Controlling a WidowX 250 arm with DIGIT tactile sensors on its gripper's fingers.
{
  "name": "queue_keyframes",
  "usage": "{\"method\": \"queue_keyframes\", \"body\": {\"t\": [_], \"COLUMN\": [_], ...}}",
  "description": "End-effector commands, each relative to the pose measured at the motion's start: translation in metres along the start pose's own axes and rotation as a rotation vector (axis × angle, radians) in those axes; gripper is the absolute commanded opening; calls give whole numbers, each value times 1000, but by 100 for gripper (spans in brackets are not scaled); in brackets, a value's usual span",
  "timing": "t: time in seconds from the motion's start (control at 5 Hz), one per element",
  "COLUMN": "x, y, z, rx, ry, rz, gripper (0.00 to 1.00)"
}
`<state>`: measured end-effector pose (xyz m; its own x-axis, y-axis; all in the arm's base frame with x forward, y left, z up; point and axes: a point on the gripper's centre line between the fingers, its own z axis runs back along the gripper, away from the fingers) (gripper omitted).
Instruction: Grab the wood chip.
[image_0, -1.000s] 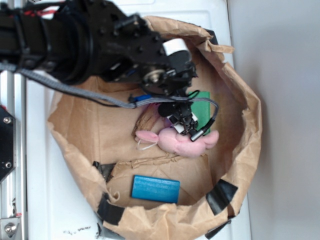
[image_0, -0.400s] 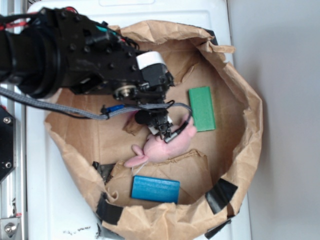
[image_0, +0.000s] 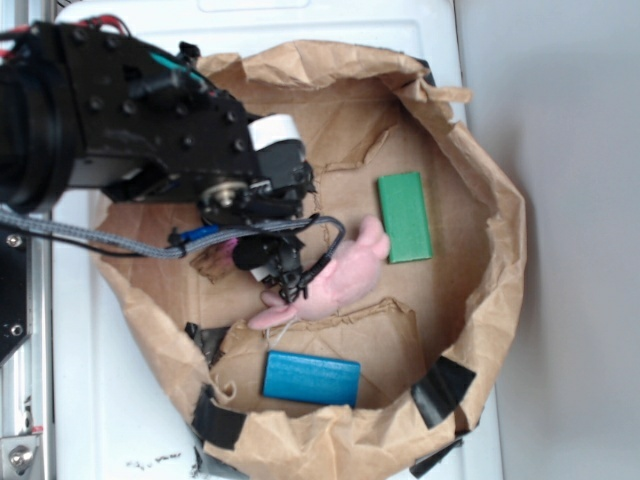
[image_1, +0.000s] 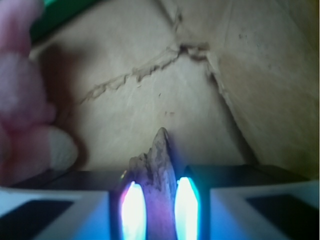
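In the wrist view the wood chip (image_1: 157, 155), a rough brown sliver with a ragged pointed tip, stands between the two glowing pads of my gripper (image_1: 156, 187) and sticks out past them. The jaws are closed against both its sides. In the exterior view my gripper (image_0: 280, 272) hangs over the left part of the brown paper bag's floor. A dark ragged brown piece (image_0: 212, 263) shows just left of it, which looks like the wood chip. The arm hides most of the grip there.
A pink plush toy (image_0: 340, 275) lies right beside the gripper, also at the left edge of the wrist view (image_1: 22, 115). A green block (image_0: 404, 216) and a blue block (image_0: 311, 378) lie on the bag floor. Crumpled paper bag walls (image_0: 495, 260) ring everything.
My arm and gripper have moved left and slightly down across the bag. The brown sliver moved along with them. The pink plush shifted left and turned.
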<state>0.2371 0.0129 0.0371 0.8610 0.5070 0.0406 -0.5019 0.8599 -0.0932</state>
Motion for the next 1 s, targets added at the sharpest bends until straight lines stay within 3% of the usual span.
{"method": "queue_keyframes", "body": {"t": [0.0, 0.4, 0.6, 0.8], "x": [21, 13, 9, 2], "y": [-14, -16, -15, -12], "z": [69, 119, 125, 127], "rx": [-106, -116, -129, -103], "ry": [-61, -132, -188, -223], "rz": [4, 14, 8, -34], "gripper": [0, 0, 0, 0]}}
